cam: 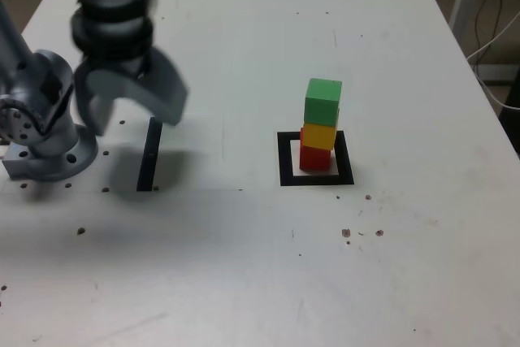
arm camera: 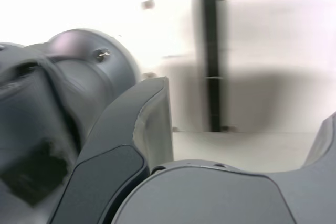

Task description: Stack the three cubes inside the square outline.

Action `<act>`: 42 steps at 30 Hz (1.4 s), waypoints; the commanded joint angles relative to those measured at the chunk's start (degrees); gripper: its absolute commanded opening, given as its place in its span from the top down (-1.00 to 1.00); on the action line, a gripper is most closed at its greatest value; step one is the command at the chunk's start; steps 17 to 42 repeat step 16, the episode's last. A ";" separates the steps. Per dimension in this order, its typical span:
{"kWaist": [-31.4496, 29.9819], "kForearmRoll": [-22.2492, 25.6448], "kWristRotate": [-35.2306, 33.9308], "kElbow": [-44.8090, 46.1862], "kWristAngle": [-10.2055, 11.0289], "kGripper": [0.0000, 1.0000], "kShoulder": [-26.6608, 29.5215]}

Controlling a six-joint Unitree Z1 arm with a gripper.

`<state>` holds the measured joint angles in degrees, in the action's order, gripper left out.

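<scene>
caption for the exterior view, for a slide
Green cube on yellow on red inside the black square outline, open gripper well clear.

Green cube tops yellow, then seemingly red, inside the black square outline.

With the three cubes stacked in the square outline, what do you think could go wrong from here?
The green cube and yellow cube sit slightly off the red cube, so a knock to the table might topple the stack. The open hand, blurred as if moving, could upset it if it swung back that way.
</scene>
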<state>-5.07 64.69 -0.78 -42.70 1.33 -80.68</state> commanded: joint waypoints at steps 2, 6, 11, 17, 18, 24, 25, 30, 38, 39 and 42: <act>-0.27 -1.63 -0.10 2.07 -1.08 -0.99 0.53; -1.39 -2.61 -0.10 1.67 -1.65 -0.99 -0.13; -1.85 -3.29 -0.03 1.18 -1.74 -0.99 -1.12; -2.60 -3.08 0.07 0.34 -2.13 -0.99 -1.37; -2.60 -3.08 0.07 0.34 -2.13 -0.99 -1.37; -2.60 -3.08 0.07 0.34 -2.13 -0.99 -1.37; -2.60 -3.08 0.07 0.34 -2.13 -0.99 -1.37; -2.60 -3.08 0.07 0.34 -2.13 -0.99 -1.37; -2.60 -3.08 0.07 0.34 -2.13 -0.99 -1.37; -2.60 -3.08 0.07 0.34 -2.13 -0.99 -1.37; -2.60 -3.08 0.07 0.34 -2.13 -0.99 -1.37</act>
